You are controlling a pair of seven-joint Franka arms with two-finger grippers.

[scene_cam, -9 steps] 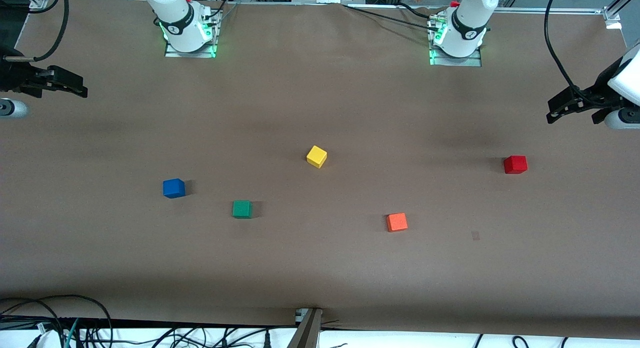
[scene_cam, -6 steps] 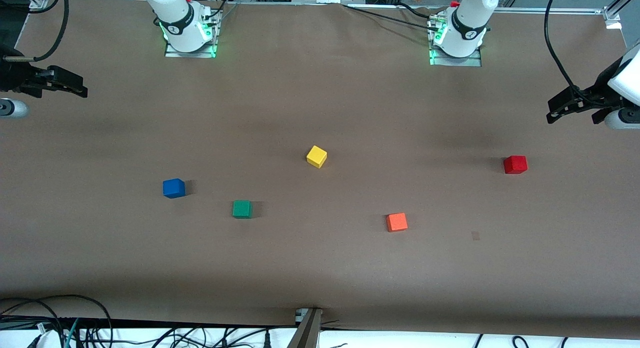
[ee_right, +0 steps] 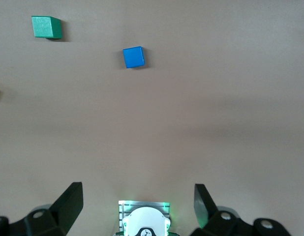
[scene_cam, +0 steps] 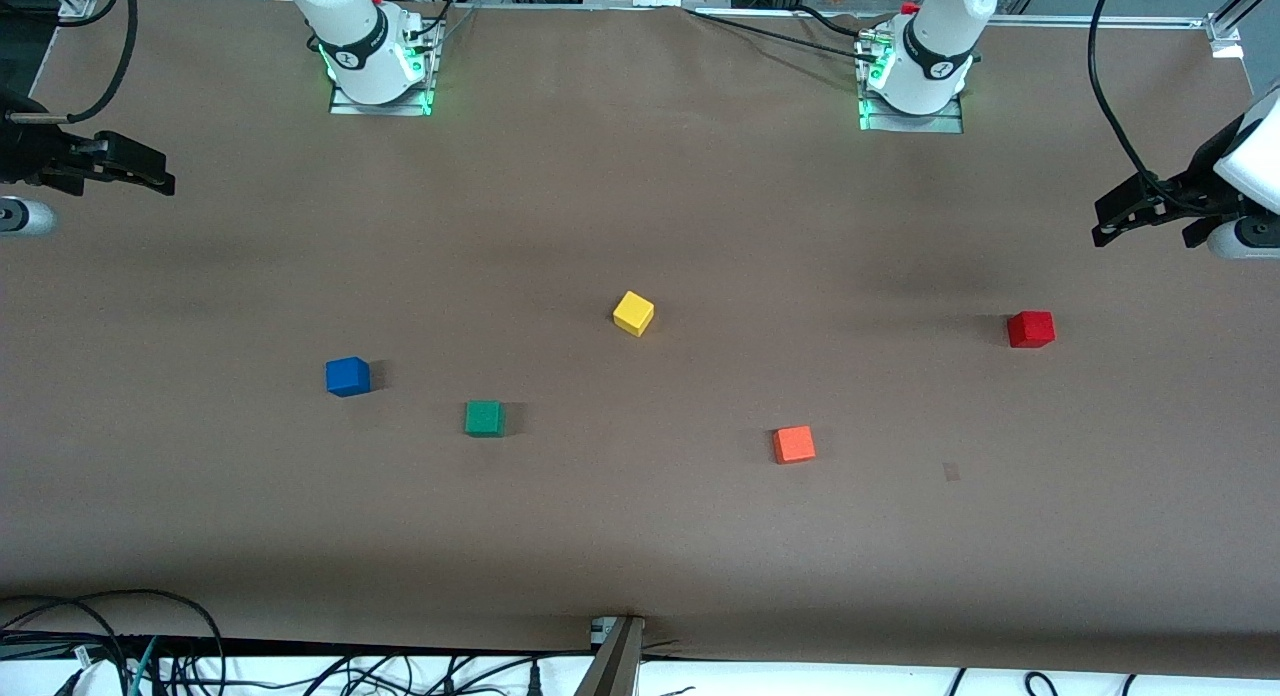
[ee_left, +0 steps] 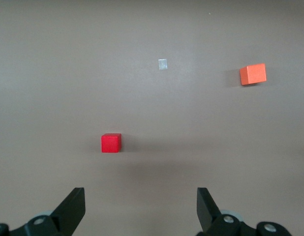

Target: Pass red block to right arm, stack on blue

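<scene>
The red block (scene_cam: pixel 1030 329) (ee_left: pixel 111 142) sits on the brown table toward the left arm's end. The blue cube (scene_cam: pixel 347 376) (ee_right: pixel 134 57) rests toward the right arm's end. My left gripper (scene_cam: pixel 1142 234) (ee_left: pixel 140 192) hangs open and empty in the air over the table's edge, well away from the red block. At the table's other end my right gripper (scene_cam: pixel 160 176) (ee_right: pixel 138 189) hovers over the table edge, also open with nothing between its fingers. Neither gripper touches a cube.
A yellow cube (scene_cam: pixel 633 313) lies mid-table. A green cube (scene_cam: pixel 484 418) (ee_right: pixel 46 27) lies beside the blue one, an orange cube (scene_cam: pixel 794 444) (ee_left: pixel 253 74) nearer the front camera than the red. A small pale patch (scene_cam: pixel 951 470) marks the table cover. Cables run along the front edge.
</scene>
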